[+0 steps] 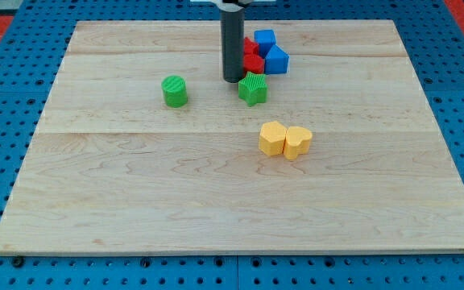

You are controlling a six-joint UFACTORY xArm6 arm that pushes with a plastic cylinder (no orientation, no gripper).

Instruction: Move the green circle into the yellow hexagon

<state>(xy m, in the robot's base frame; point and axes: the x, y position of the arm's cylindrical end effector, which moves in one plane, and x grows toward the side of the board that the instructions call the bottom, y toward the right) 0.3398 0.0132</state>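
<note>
The green circle [175, 91] stands on the wooden board [135, 193], left of centre in the upper half. The yellow hexagon [272, 138] lies right of centre, touching a yellow heart-like block [298, 142] on its right. My tip [233, 80] is at the end of the dark rod, to the right of the green circle and just left of a green star [253, 88]. It touches neither the circle nor the hexagon.
Behind the green star sits a cluster of two red blocks [250, 62] and two blue blocks [265, 40] [276, 60] near the board's top. A blue pegboard [6, 89] surrounds the board.
</note>
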